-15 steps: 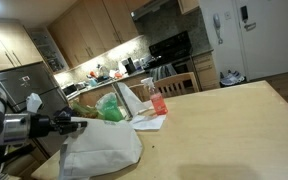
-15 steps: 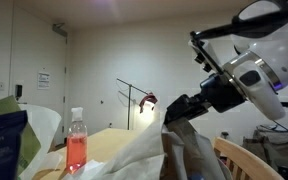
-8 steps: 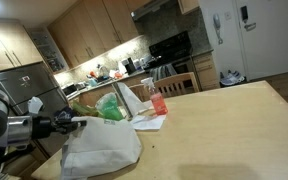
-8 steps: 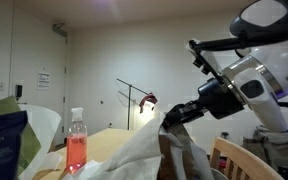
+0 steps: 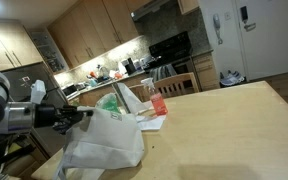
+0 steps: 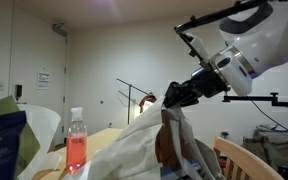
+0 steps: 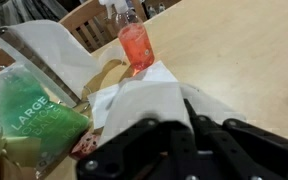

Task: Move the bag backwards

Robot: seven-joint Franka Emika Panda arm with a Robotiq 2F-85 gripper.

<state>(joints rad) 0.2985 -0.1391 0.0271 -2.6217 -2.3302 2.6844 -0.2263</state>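
The bag (image 5: 104, 145) is a large off-white fabric tote on the light wooden table (image 5: 224, 130). In both exterior views its top edge is drawn up into a peak. My gripper (image 5: 84, 115) is shut on that upper edge of the bag (image 6: 134, 150), coming in from the side, as my gripper (image 6: 174, 97) shows against the wall. In the wrist view the black fingers of my gripper (image 7: 187, 108) pinch a fold of the white bag (image 7: 144, 100), which fills the centre. The bag's base still rests on the table.
A clear bottle of red liquid (image 7: 134, 45) stands just beyond the bag, also seen as the bottle (image 5: 159, 100). A green printed packet (image 7: 29, 120) and white paper lie beside the bag. A wooden chair (image 6: 239, 160) stands at the table's edge. Kitchen counters lie behind.
The jaws have closed on the bag's top edge. The gripper has risen and shifted, pulling the fabric up into a taller peak.
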